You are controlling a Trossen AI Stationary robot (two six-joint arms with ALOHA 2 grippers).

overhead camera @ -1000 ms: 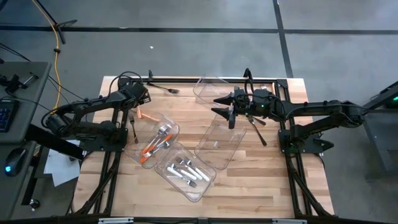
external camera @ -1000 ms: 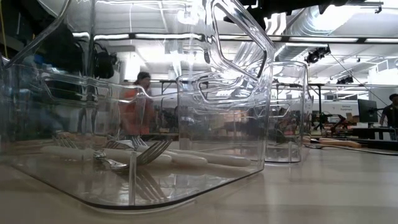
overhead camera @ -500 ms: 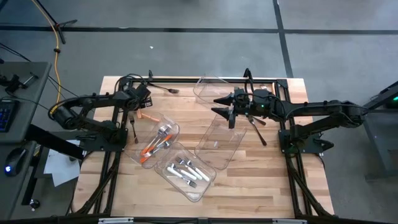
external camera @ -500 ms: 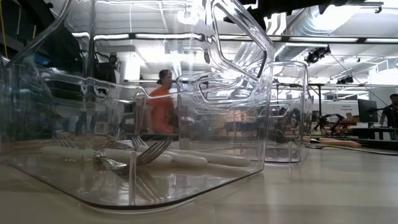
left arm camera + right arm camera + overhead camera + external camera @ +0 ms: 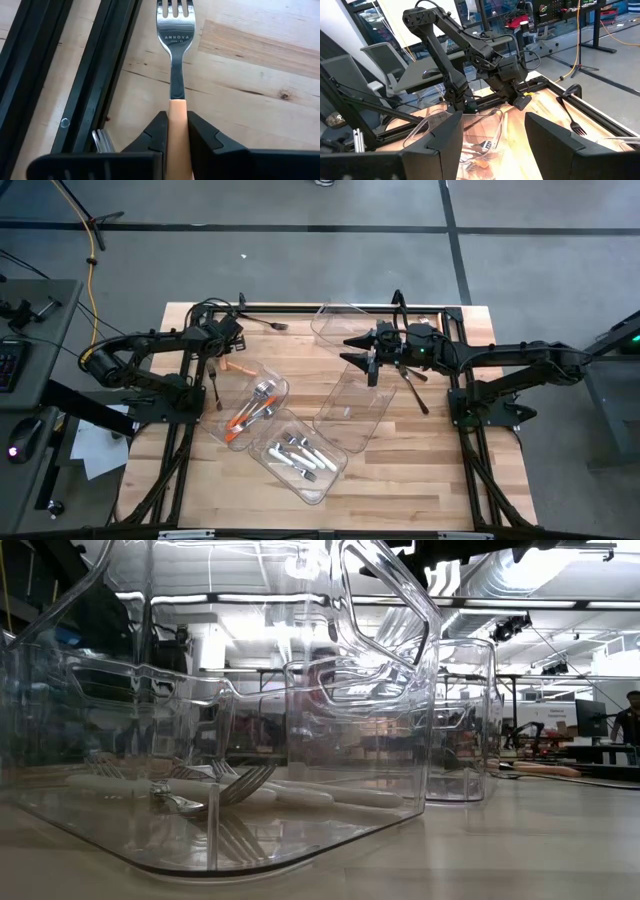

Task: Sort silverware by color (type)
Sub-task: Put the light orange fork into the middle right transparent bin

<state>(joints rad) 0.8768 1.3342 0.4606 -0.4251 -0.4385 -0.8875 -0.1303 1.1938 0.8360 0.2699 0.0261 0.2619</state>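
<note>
The wooden table (image 5: pixel 400 470) carries 4 clear bins. The largest, an empty long bin (image 5: pixel 355 408), lies at the middle, with another empty clear bin (image 5: pixel 335 320) behind it at the far edge. Nearer the front, 1 bin (image 5: pixel 298 456) holds white-handled silverware (image 5: pixel 296 454), and the bin beside it (image 5: pixel 250 406) holds orange-handled silverware (image 5: pixel 248 414); in the low view the white-handled pieces (image 5: pixel 290 792) lie flat on their bin's floor.

The left arm reaches in from the table's left side, and the left claw (image 5: pixel 172 131) is low over the far-left part of the wood, its 2 fingers (image 5: pixel 156 134) pressed together on the orange handle of a fork (image 5: pixel 173 55). The fork's silver head points away from the claw and lies on the table next to the black frame rail (image 5: pixel 95 75). A black fork (image 5: pixel 214 384) lies on the wood just beside the arm, and another black fork (image 5: pixel 262 324) lies at the far edge.

The right arm hangs over the far right of the table, and the right claw (image 5: pixel 492 137) stands with its fingers apart, holding nothing. A black utensil (image 5: pixel 414 392) lies on the wood under that arm.
</note>
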